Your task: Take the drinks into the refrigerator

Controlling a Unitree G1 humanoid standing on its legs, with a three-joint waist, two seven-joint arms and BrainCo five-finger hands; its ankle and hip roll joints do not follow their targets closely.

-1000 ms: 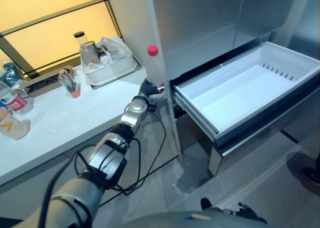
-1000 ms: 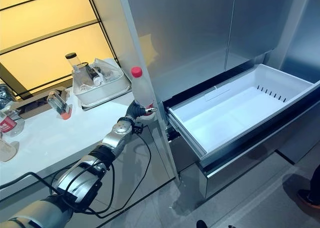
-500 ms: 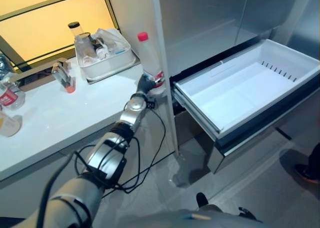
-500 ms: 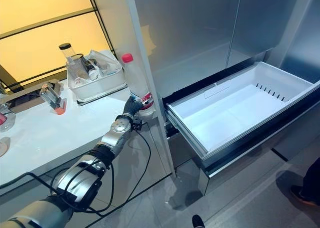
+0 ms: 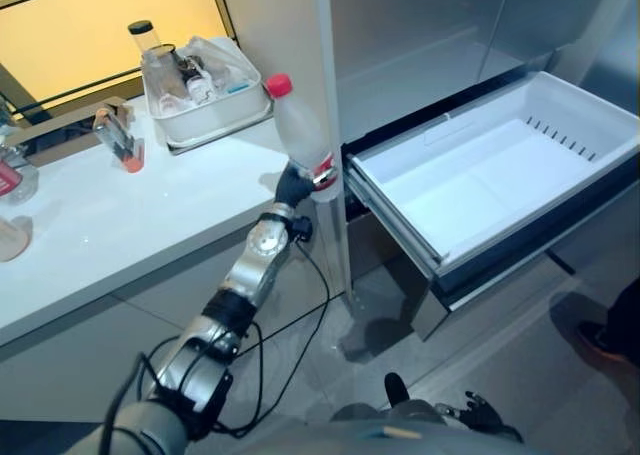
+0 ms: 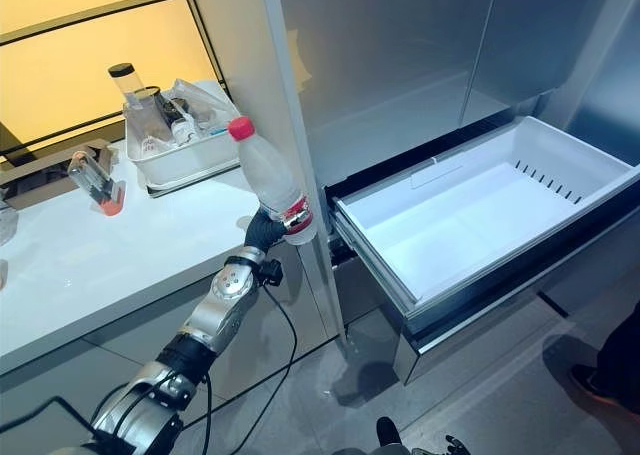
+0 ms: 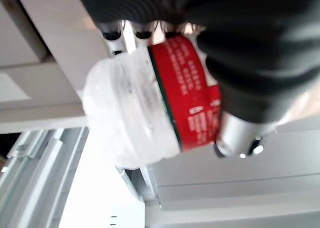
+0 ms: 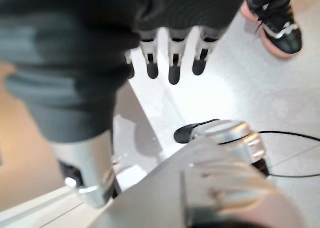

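Countertop point(image 5: 120, 225), white, at the far left: its front edge runs toward the refrigerator, with a broad bare stretch along the middle and front. At its back stands a white tray point(image 5: 205, 125) heaped with clear containers and plastic wrap, a dark-capped jar point(image 5: 150, 47) rising at the tray's left end. Left of the tray, a small clear item with an orange base point(image 5: 118, 147); further clear containers show cut off at the view's left edge.

Left hand point(image 5: 293, 188), just off the counter's right-hand end: fingers and thumb curled tight round the lower part of a clear plastic bottle point(image 5: 297, 135), at its red label. The bottle, red-capped, tilts with the cap leaning back over the counter; its base is clear of the counter surface and sits close beside the refrigerator's point(image 5: 420, 35) pale side panel. In the left wrist view the fingers point(image 7: 112, 35) wrap one side of the label and the thumb the other.

Drawer point(image 5: 400, 215), white-lined, pulled fully out from the refrigerator's lower section, right of the bottle: its near left corner lies close to the held bottle; inside it is bare. Grey floor lies open before it.

Right hand point(image 8: 170, 57), shown in its own wrist view: fingers straight, grasping nothing, over the floor. A person's shoe point(image 8: 277, 22) stands on that floor.
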